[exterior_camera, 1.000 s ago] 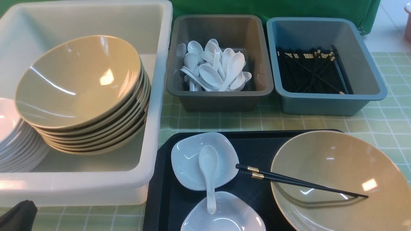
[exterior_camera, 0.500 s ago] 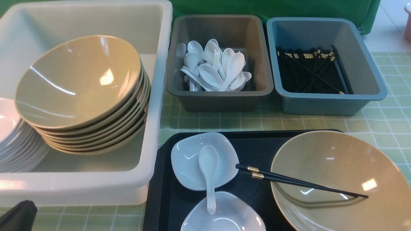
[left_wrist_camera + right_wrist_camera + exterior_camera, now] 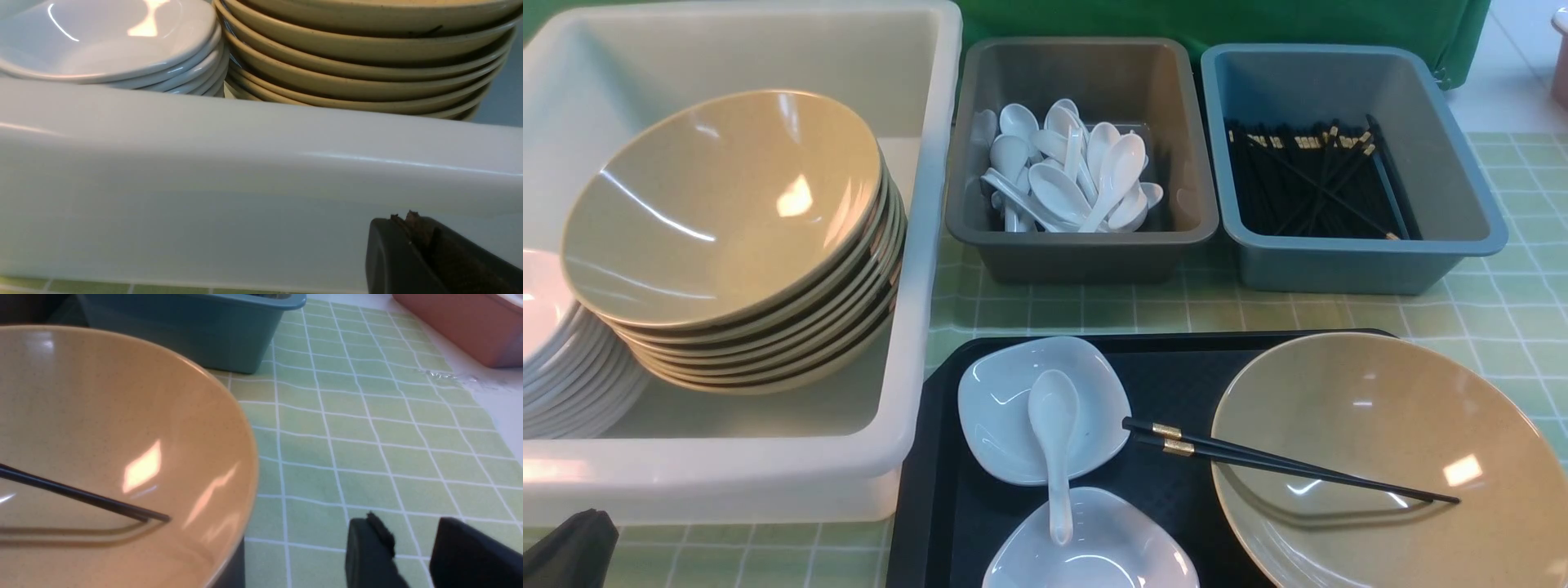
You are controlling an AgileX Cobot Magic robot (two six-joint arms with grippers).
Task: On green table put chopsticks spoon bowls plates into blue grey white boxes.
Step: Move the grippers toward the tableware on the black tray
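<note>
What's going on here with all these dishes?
A two-armed robot sorts tableware into boxes. The white tub holds stacked bowls and plates, the grey box spoons, the blue box chopsticks. On the black tray wait two plates, a spoon, a chopstick pair and a bowl. Left fingers shut, right fingers open, both empty.

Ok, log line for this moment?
left tool: shut, empty | right tool: open, empty | chopsticks: across bowl rim | spoon: across two plates

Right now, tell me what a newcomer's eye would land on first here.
A tilted stack of wide glossy tan bowls dominates the big milky white plastic tub on the left. Near right, a lone tan bowl on the black textured tray carries thin black gold-banded chopsticks across its rim.
</note>
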